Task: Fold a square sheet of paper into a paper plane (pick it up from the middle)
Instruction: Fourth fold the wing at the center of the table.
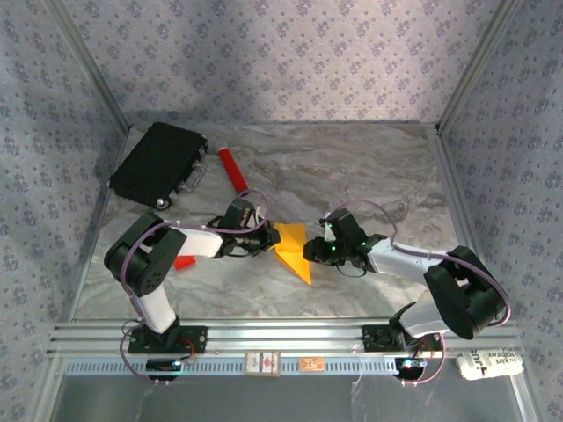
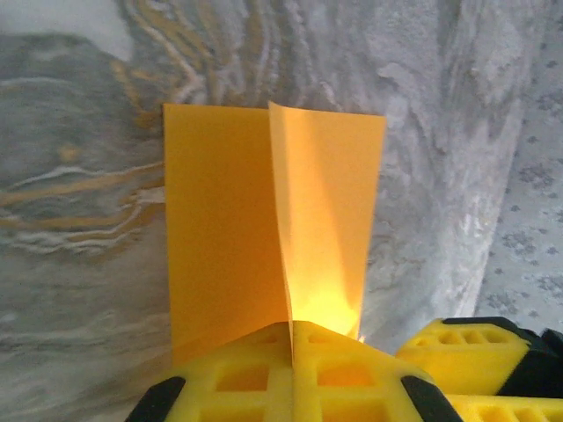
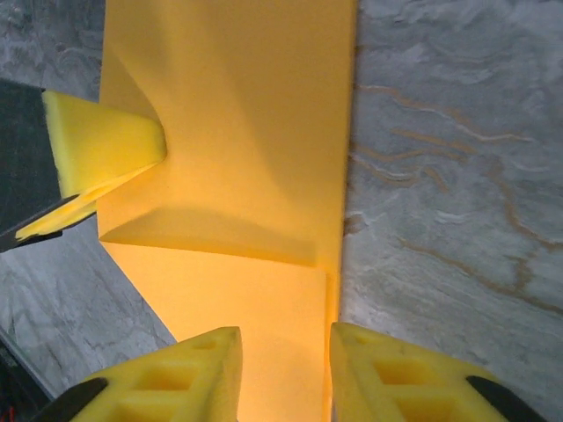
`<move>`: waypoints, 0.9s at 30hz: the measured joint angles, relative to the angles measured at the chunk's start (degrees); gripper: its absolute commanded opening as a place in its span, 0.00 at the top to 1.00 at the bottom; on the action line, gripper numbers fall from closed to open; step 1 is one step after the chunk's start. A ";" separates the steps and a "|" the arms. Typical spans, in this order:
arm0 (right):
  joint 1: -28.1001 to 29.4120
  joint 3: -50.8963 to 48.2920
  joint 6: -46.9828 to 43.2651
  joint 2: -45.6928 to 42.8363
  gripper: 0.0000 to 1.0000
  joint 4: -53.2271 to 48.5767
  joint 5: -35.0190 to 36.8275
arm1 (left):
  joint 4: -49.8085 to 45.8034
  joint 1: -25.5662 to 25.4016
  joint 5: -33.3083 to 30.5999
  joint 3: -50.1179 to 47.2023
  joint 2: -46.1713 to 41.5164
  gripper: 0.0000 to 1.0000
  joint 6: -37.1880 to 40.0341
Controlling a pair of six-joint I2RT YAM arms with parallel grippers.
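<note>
The square sheet of paper (image 1: 295, 255) is pinched by the left claw (image 2: 292, 330); right claw (image 3: 284, 341) parted; red cylinder (image 1: 234, 169) beyond.

The grey marbled surface (image 1: 352, 167) is holding a few things. A black case (image 1: 158, 163) is lying at the far left, and a red cylinder (image 1: 234, 167) is lying just beside it. A small red block (image 1: 183, 262) is sitting nearer, on the left. An orange-yellow sheet of paper (image 1: 293, 251) (folded to a point) is resting in the middle.
</note>
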 measured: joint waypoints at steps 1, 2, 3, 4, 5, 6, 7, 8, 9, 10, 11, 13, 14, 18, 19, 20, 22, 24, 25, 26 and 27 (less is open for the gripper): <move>0.00 0.00 -0.20 -0.39 0.59 -0.63 0.63 | -0.57 -0.02 -0.92 -0.02 -0.57 1.00 -0.02; 0.00 0.02 -0.44 -0.70 0.58 -1.22 1.25 | -0.92 -0.02 -1.79 -0.07 -1.16 1.00 -0.02; 0.02 0.02 -0.68 -1.09 0.57 -1.99 1.90 | -1.18 -0.09 -2.82 -0.20 -2.05 1.00 -0.04; 0.07 0.02 -0.87 -1.44 0.57 -2.75 2.60 | -1.44 -0.17 -3.93 -0.35 -2.97 1.00 -0.07; 0.07 0.02 -1.14 -1.73 0.57 -3.37 3.21 | -1.49 -0.26 -4.96 -0.55 -3.74 1.00 -0.09; 0.07 0.02 -1.40 -2.14 0.57 -4.07 3.85 | -1.60 -0.46 -6.16 -0.76 -4.52 1.00 -0.13; 0.22 0.02 -1.75 -2.62 0.56 -4.76 4.50 | -1.62 -0.81 -7.26 -1.05 -5.25 1.00 -0.26; 0.24 0.02 -1.90 -2.95 0.56 -5.20 4.96 | -1.64 -1.16 -8.26 -1.31 -5.84 1.00 -0.28; 0.39 0.02 -2.03 -3.43 0.56 -5.60 5.57 | -1.81 -1.62 -9.25 -1.51 -6.34 1.00 -0.31; 0.57 0.02 -2.21 -3.89 0.56 -5.84 6.21 | -1.95 -2.10 -10.14 -1.60 -6.64 1.00 -0.33; 0.76 0.02 -2.40 -4.31 0.56 -5.99 6.64 | -2.01 -2.47 -10.69 -1.60 -6.75 1.00 -0.44; 1.42 0.02 -3.08 -5.35 0.55 -6.14 7.54 | -2.08 -3.15 -11.58 -1.60 -6.78 0.97 -0.57; 1.81 0.02 -3.54 -5.75 0.55 -6.14 7.91 | -2.10 -3.26 -11.76 -1.62 -6.78 0.93 -0.70; 6.40 1.16 -7.67 -6.69 0.54 -7.34 11.32 | -2.08 -3.52 -11.80 -1.62 -6.78 0.85 -0.83; 8.41 1.84 -9.03 -6.67 0.54 -7.87 12.87 | -2.05 -3.52 -11.78 -1.62 -6.78 0.85 -0.72; 10.08 2.36 -10.12 -6.67 0.54 -8.09 14.29 | -2.08 -3.52 -11.78 -1.62 -6.80 0.86 -0.68; 13.92 3.19 -12.37 -6.67 0.54 -7.91 17.70 | -2.08 -3.52 -11.74 -1.62 -6.97 0.89 -0.66; 16.92 3.28 -14.58 -6.58 0.54 -7.30 21.11 | -2.05 -3.52 -11.52 -1.62 -7.26 0.92 -0.48; 18.53 3.28 -15.98 -6.38 0.54 -7.15 23.28 | -2.05 -3.52 -11.50 -1.66 -7.50 0.93 -0.48; 19.85 3.28 -17.44 -6.10 0.54 -6.91 25.20 | -2.08 -3.52 -11.47 -1.73 -7.78 0.94 -0.46; 21.29 3.21 -19.06 -5.79 0.54 -6.38 27.19 | -2.05 -3.52 -11.37 -1.77 -8.22 0.94 -0.48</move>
